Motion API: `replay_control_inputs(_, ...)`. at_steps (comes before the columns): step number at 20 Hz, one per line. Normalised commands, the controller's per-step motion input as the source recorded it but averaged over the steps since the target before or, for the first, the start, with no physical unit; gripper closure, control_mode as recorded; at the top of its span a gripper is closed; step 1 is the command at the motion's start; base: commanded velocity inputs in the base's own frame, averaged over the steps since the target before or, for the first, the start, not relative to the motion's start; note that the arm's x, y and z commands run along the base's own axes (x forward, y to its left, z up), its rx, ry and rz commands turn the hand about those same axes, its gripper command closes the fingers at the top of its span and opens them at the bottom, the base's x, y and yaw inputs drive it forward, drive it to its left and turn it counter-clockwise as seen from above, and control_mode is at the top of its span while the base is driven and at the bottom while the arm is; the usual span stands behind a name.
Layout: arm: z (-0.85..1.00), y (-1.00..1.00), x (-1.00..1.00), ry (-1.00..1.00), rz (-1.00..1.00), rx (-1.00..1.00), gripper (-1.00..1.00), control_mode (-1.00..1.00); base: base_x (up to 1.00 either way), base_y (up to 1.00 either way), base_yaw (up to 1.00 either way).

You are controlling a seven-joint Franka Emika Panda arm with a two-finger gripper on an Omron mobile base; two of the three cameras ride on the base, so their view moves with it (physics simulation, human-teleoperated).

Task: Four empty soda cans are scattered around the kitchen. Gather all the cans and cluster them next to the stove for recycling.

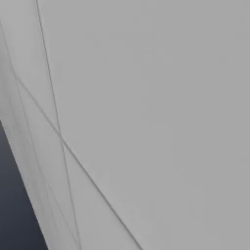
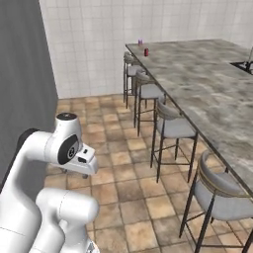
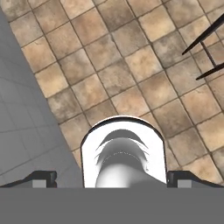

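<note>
Two cans (image 2: pixel 143 48) on counter's (image 2: pixel 207 89) far end

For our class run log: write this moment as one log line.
pincer: open, empty, over floor tiles | red can and purple can: far end of counter | stools: alongside

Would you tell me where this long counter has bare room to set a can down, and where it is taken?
The grey marbled counter lies bare along its middle and near stretch, above the row of stools. Its far end by the tiled wall holds a red can and a purple can; a dark sink sits at the right edge.
</note>
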Motion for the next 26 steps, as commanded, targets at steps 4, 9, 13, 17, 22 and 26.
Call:
replay_control_inputs(4,0.0,0.0,0.0,0.0,0.0,0.0,-1.0,1.0,1.0,0.95,-0.32)
replay_control_inputs(9,0.0,0.0,0.0,0.0,0.0,0.0,-1.0,1.0,1.0,0.08,0.17)
replay_control_inputs(13,0.0,0.0,0.0,0.0,0.0,0.0,-1.0,1.0,1.0,-0.64,0.4)
replay_control_inputs(17,0.0,0.0,0.0,0.0,0.0,0.0,-1.0,1.0,1.0,-0.24,0.11)
replay_control_inputs(22,0.0,0.0,0.0,0.0,0.0,0.0,-1.0,1.0,1.0,0.26,-0.28)
replay_control_inputs(26,0.0,0.0,0.0,0.0,0.0,0.0,-1.0,1.0,1.0,0.65,-0.32)
